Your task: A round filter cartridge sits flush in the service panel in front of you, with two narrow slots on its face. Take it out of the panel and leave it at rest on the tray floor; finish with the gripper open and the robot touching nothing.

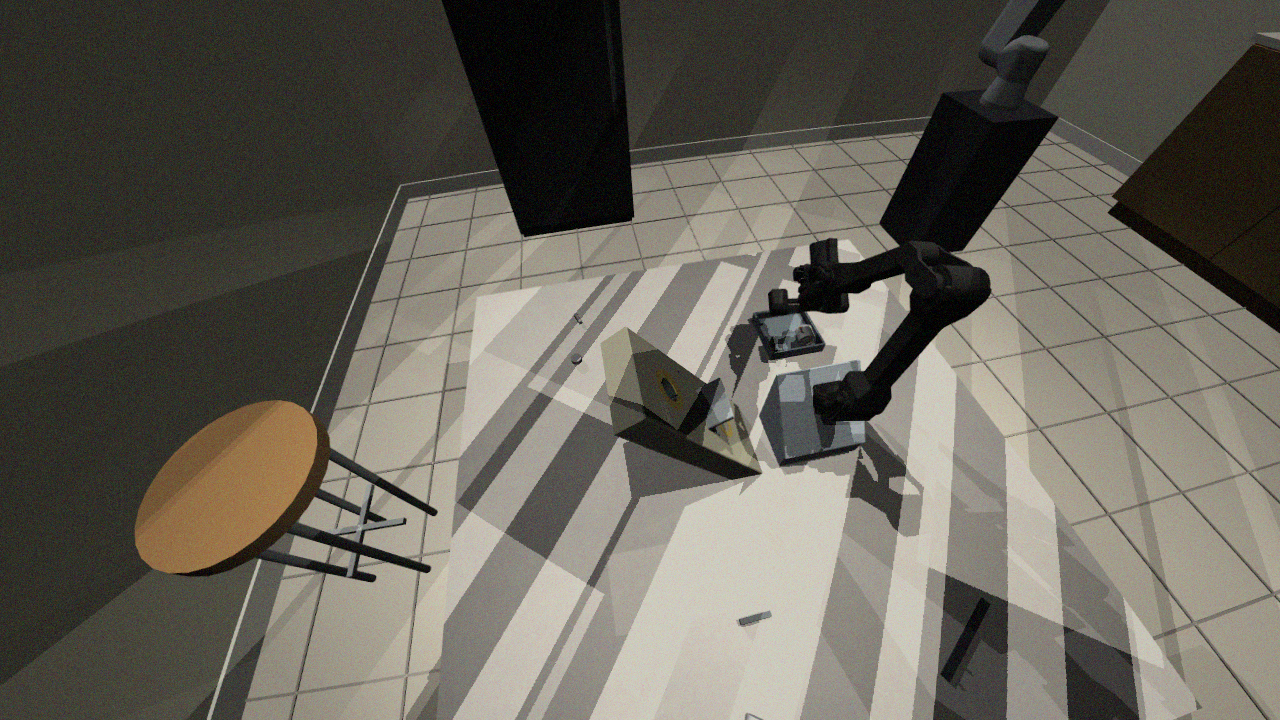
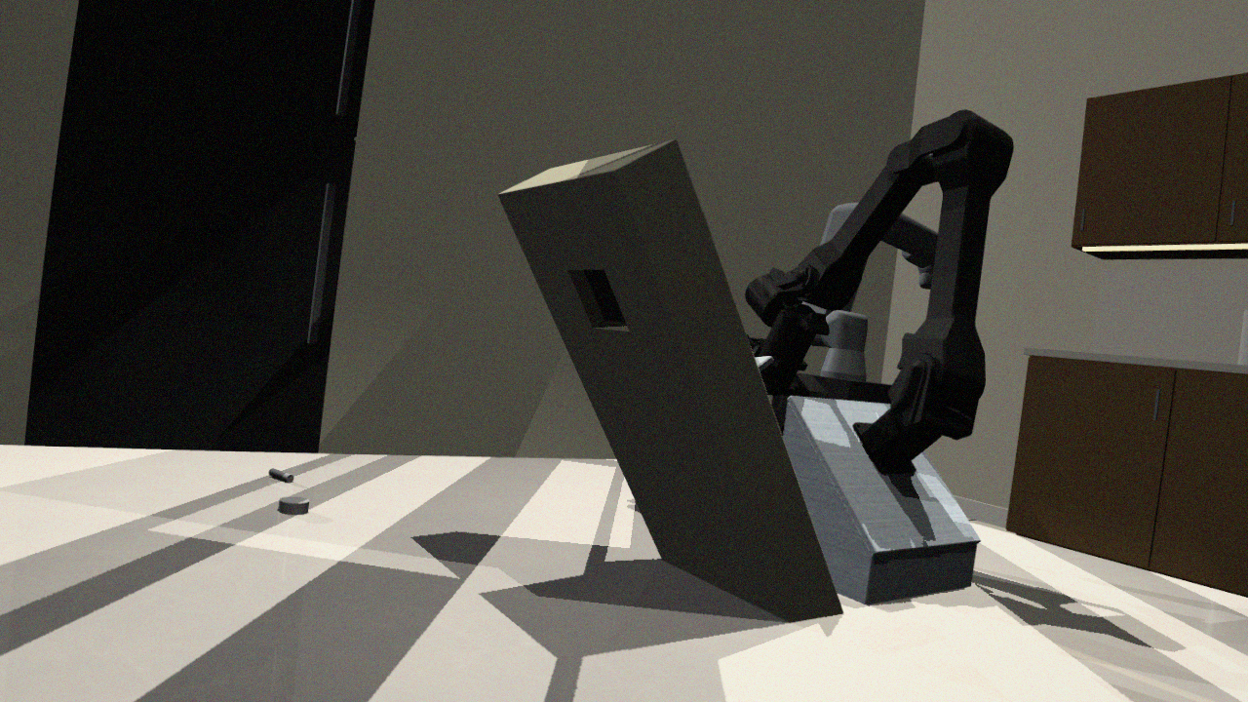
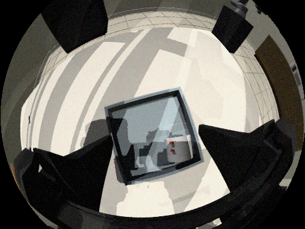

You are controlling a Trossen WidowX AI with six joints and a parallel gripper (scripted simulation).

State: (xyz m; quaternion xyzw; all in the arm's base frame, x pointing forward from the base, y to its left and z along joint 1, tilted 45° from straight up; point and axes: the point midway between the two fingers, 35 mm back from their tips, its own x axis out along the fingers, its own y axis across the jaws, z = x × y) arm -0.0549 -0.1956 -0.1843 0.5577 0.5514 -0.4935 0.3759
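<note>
Seen from the wrist: gripper [image 3: 152, 149] spread wide, pinching nothing, above tray [image 3: 187, 108]. Pale filter cartridge [image 3: 178, 149] lying on tray floor. Probably light, rigid, smooth-sided; best pinched across its round body.

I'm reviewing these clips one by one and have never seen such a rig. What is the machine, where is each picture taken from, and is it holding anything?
The black machine is a single jointed arm on a grey base block. One picture looks down from above, one from the side behind the leaning service panel, one from the wrist, straight down between the fingers. The gripper is open and holds nothing. Below it sits a small tray, with a pale round cartridge lying inside near one wall. The panel's socket looks empty.
</note>
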